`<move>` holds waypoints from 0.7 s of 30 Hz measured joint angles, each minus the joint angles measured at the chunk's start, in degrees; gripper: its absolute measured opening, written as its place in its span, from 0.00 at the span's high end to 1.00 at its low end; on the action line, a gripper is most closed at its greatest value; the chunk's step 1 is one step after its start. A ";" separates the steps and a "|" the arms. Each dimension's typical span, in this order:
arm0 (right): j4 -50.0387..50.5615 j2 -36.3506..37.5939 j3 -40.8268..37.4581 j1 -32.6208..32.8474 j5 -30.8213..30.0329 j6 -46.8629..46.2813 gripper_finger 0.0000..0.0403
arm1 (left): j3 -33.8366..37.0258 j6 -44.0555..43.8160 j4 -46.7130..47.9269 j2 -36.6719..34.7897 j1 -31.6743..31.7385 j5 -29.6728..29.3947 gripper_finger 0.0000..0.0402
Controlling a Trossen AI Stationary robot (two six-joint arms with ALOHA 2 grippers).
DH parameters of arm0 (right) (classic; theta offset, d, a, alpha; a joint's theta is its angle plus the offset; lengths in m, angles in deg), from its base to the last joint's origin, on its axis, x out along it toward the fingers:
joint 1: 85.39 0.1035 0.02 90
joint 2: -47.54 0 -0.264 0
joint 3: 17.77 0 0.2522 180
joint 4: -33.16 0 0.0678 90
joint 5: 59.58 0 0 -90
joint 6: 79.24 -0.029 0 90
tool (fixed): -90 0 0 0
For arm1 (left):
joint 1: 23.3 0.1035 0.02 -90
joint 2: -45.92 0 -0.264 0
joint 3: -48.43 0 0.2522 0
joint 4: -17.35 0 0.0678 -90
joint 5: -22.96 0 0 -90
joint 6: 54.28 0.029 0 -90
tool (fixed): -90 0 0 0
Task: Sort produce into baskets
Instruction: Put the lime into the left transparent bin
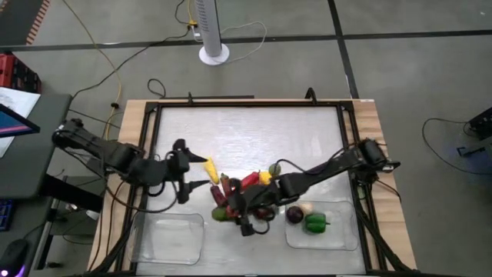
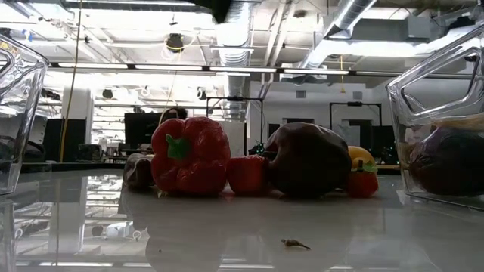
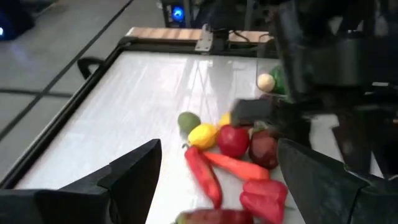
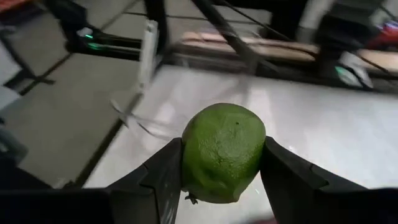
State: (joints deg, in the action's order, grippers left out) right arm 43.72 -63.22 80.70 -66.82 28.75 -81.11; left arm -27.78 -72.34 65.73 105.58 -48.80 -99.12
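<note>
The produce pile (image 1: 242, 192) sits mid-table, a crowded heap of glossy toy pieces: a lobed red pepper (image 2: 189, 155), a dark purple piece (image 2: 306, 160), a yellow pepper (image 1: 211, 169) at the pile's edge. The right gripper (image 4: 222, 163) hangs over the pile, its dark fingers clamped on either side of a round, dimpled lime (image 4: 222, 151). Just beside the pile, the clear right basket (image 1: 342, 237) holds a green pepper (image 1: 315, 223). The left gripper (image 3: 217, 180) hovers spread wide, facing the pile. The left basket (image 1: 169, 238) lies near.
</note>
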 joint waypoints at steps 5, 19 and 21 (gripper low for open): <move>0.19 -6.96 7.70 -0.31 4.24 3.72 0.47 | 0.07 -3.21 2.55 -2.84 -1.76 -0.27 0.24; -2.20 -18.11 18.78 -2.63 7.97 5.36 0.39 | 0.09 -4.25 4.57 -3.69 -2.21 -0.54 0.24; -1.87 -18.15 18.69 -2.63 8.01 5.37 0.34 | 0.09 -4.26 4.71 -3.73 -2.21 -0.60 0.24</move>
State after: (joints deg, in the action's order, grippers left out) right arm 41.86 -81.37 99.39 -69.44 36.77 -75.73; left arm -27.70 -76.60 70.44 101.84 -51.00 -99.73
